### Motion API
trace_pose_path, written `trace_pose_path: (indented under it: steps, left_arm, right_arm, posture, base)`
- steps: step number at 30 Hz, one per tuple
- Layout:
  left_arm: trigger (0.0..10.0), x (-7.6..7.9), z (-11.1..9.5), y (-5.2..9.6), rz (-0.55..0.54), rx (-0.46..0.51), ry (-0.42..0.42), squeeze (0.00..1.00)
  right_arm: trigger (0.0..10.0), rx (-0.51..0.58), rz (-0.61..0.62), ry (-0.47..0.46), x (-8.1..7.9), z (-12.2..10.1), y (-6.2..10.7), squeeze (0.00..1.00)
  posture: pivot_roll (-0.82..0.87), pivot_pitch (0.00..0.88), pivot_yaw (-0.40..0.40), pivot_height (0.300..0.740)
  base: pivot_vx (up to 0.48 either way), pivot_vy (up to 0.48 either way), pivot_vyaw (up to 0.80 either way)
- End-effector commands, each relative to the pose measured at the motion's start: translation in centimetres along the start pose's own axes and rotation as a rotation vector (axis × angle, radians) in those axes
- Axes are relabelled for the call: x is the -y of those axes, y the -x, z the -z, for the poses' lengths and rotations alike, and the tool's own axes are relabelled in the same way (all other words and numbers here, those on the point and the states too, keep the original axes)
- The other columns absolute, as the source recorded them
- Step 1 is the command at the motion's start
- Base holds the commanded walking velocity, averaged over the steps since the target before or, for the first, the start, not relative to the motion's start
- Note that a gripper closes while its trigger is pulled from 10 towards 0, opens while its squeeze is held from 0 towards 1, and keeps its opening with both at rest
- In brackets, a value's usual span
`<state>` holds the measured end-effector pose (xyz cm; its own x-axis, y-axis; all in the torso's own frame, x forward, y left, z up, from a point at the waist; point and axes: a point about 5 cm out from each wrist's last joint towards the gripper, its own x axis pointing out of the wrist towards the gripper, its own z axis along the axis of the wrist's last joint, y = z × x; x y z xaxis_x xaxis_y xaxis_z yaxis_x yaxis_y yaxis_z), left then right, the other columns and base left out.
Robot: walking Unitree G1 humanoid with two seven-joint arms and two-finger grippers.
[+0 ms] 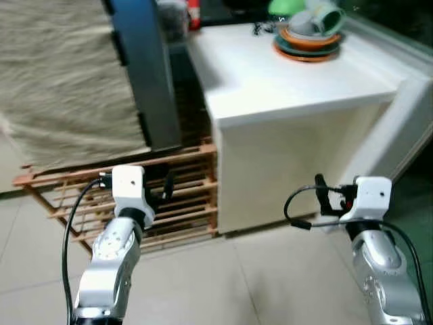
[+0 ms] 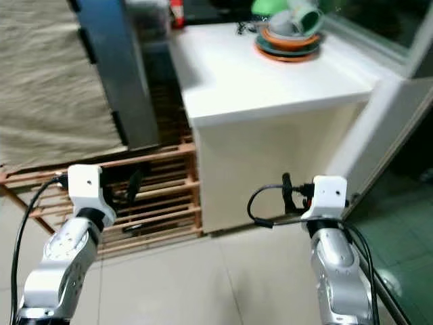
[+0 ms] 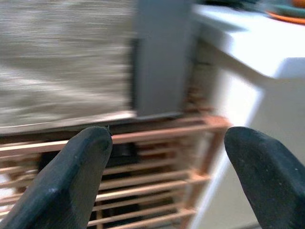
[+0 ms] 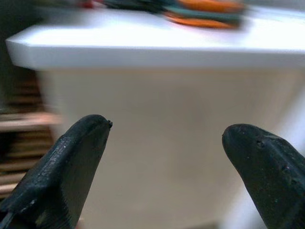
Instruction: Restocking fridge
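Both of my silver arms reach out low over the tiled floor (image 1: 223,284), nearest to my eyes. My left gripper (image 3: 167,157) has its fingers (image 3: 71,181) spread wide apart and empty, pointing at a slatted wooden rack (image 1: 169,196) that stands on the floor beneath a grey upright panel (image 1: 145,74) and a beige woven cloth (image 1: 61,74). My right gripper (image 4: 167,157) also holds its fingers (image 4: 66,167) wide apart with nothing between them, facing the pale front of a white desk (image 1: 298,88), near it but not touching. On the far part of that desk top sits a stack of orange and teal plates (image 1: 308,44) with bowls and a green-and-white cup (image 1: 325,17) piled on top. A white door edge (image 1: 399,128) stands just to the right of the desk.
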<state>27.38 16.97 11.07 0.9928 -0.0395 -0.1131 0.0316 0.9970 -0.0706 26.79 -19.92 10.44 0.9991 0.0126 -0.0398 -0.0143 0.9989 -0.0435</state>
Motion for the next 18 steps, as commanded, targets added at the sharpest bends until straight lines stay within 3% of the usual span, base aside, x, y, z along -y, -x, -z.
trace_pose_path:
  steps: [1, 6, 9, 15, 18]
  left_arm:
    - [10.0, 0.3, -0.3, -0.2, 0.001, 0.012, 0.012, 0.0]
    - [10.0, 0.1, -0.6, -1.3, -0.081, 0.0, 0.079, 0.0]
    - [10.0, 0.3, -0.5, -1.3, -0.074, -0.007, 0.073, 0.0]
    - [10.0, 0.6, -0.3, -1.3, -0.061, -0.013, 0.059, 0.0]
    - [10.0, 0.6, -0.5, -1.5, -0.061, -0.007, 0.013, 0.0]
  right_arm:
    - [10.0, 0.009, 0.007, 0.006, 0.4, -0.2, 0.1, 0.0]
    - [10.0, 0.032, 0.009, -0.006, 0.4, -1.0, -1.0, 0.0]
    - [10.0, 0.027, 0.02, -0.023, 0.6, -1.0, -1.2, 0.0]
    - [10.0, 0.006, 0.014, -0.037, 0.3, -0.7, -1.6, 0.0]
    - [10.0, -0.016, 0.005, -0.018, 0.0, -0.4, -1.6, 0.0]
  posture:
    - [-0.11, 0.0, 0.002, 0.736]
    - [-0.12, 0.0, 0.006, 0.736]
    - [-0.12, 0.0, 0.006, 0.736]
    - [-0.12, 0.0, 0.009, 0.74]
    - [-0.12, 0.0, 0.009, 0.74]
  base:
    - [0.0, 0.0, 0.0]
    - [0.0, 0.48, 0.0]
    - [0.0, 0.48, 0.0]
    - [0.0, 0.48, 0.5]
    - [0.0, 0.48, 0.51]
